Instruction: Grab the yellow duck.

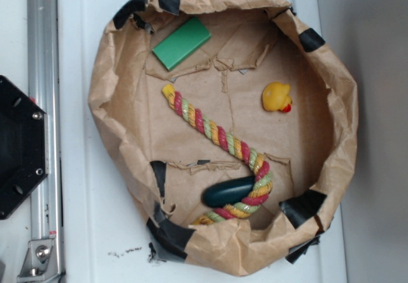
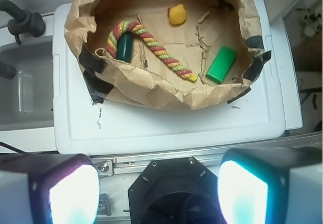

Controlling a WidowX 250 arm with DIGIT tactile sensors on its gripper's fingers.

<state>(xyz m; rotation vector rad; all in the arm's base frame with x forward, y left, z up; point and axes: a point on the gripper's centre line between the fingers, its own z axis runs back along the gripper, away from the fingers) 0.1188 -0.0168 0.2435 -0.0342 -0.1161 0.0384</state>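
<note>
The yellow duck [image 1: 277,97] is a small rounded toy with a red-orange beak. It rests on the floor of a crumpled brown paper basin [image 1: 108,114], toward its right side. The wrist view shows the yellow duck [image 2: 177,14] at the far end of the basin. My gripper [image 2: 159,191] hangs high over the robot base, well short of the basin, with its jaws wide apart and nothing between them. It does not show in the exterior view.
A multicoloured braided rope [image 1: 217,136] crosses the basin floor and curls around a dark green oblong thing [image 1: 228,190]. A green block [image 1: 182,43] lies at the basin's upper left. The basin sits on a white lid [image 2: 166,125]. A black robot base [image 1: 19,146] stands at the left.
</note>
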